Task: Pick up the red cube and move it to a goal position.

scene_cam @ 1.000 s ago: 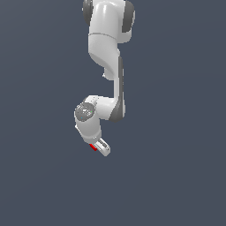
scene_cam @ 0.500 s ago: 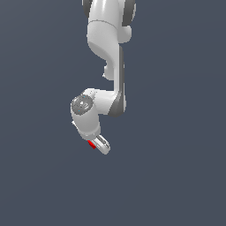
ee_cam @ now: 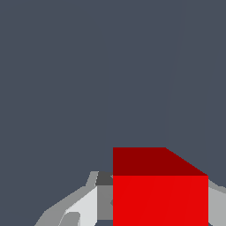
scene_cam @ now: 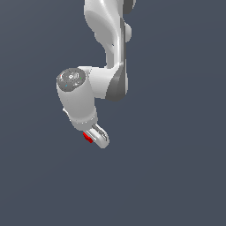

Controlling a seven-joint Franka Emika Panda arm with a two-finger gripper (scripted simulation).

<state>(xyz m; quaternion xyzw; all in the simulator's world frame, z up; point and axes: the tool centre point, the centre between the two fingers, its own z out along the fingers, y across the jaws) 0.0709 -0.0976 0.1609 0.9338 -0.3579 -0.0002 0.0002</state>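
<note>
in the exterior view, going from that view's left, the first thing met is the round grey-capped joint of the white robot arm [scene_cam: 88, 95], whose upper links rise out of the top of the picture further to the view's right. below that joint the wrist slants down toward the view's right and ends in the white hand [scene_cam: 96, 137]. the small plain bright red cube [scene_cam: 88, 137] shows as a sliver of red on the left edge of the hand, held between the fingers. around it there is only flat dark grey-blue; no counter edge, shadow or goal marker can be made out, so how high the cube sits cannot be told.

in the wrist view the red cube [ee_cam: 160, 194] fills the lower part of the picture, with a pale grey finger [ee_cam: 81, 207] tight against one flank and a strip of the other finger at the opposite flank. the hand is pinching the cube, the fingers closed onto its sides.

the likely stage is carrying toward the goal. the main risk is a slip: the cube is tiny and seems to sit near the fingertips, so a quick swing or wrist turn could twist it loose. with no visible goal, stopping short or overshooting is another possible fault.
</note>
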